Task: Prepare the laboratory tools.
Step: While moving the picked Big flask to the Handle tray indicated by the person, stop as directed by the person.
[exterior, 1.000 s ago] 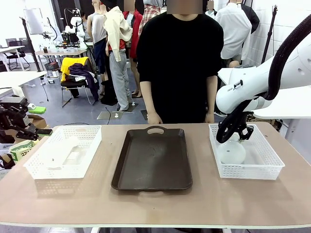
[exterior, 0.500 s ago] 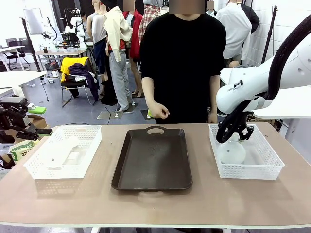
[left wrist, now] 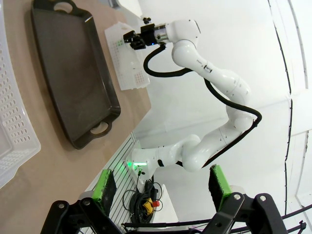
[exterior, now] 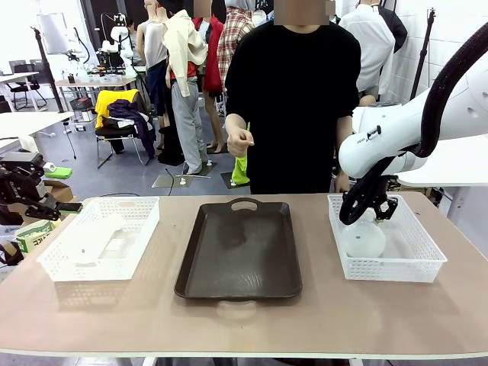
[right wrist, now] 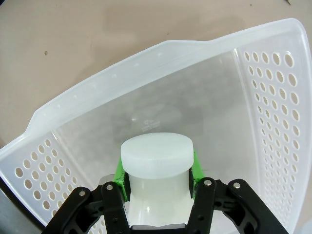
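A frosted white flask point(exterior: 364, 239) stands in the white mesh basket point(exterior: 415, 263) at the table's right. My right gripper point(exterior: 373, 211) is shut on its neck. In the right wrist view the flask's round top point(right wrist: 156, 155) sits between the green pads point(right wrist: 119, 176) of that gripper point(right wrist: 156, 175). A second flask point(exterior: 99, 240) seems to lie on its side in the left basket point(exterior: 61, 271). My left gripper point(exterior: 46, 206) hangs off the table's left edge. In its own view this gripper point(left wrist: 161, 187) is open with nothing between the fingers.
A dark brown tray point(exterior: 240, 252) lies at the table's middle, also seen in the left wrist view as the tray point(left wrist: 73, 73). A person stands at the far side, one hand point(exterior: 238, 140) raised.
The person's hand rose from the table edge to chest height. Neither arm has moved.
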You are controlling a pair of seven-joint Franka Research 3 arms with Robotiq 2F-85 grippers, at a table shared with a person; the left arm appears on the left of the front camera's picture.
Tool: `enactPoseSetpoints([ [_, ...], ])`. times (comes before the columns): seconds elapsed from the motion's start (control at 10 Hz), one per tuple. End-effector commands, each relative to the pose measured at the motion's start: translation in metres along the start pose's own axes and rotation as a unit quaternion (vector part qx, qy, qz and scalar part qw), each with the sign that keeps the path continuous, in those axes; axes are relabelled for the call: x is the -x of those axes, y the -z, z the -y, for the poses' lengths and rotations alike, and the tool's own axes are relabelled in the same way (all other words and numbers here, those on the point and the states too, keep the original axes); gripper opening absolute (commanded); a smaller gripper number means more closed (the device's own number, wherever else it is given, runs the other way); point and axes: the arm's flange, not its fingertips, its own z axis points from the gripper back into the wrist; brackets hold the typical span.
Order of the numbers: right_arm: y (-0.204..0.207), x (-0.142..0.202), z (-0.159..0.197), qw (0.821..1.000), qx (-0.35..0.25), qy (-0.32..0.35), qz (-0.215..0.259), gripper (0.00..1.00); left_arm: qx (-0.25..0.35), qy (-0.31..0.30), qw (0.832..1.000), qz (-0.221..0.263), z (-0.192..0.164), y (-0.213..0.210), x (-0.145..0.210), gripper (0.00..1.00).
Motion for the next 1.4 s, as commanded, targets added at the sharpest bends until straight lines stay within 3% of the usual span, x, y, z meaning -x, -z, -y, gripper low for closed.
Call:
enactPoseSetpoints([
  [0.0,0.0006,0.0008,-0.0009,1.0,-0.001,-0.002,0.002,0.0,-0.001,0.008,1.0,0.006,0.0012,0.0005,0.0017,1.0],
  [1.3,0.0006,0.0008,-0.0009,1.0,-0.001,-0.002,0.002,0.0,-0.001,0.008,1.0,0.006,0.0012,0.0005,0.0017,1.0],
])
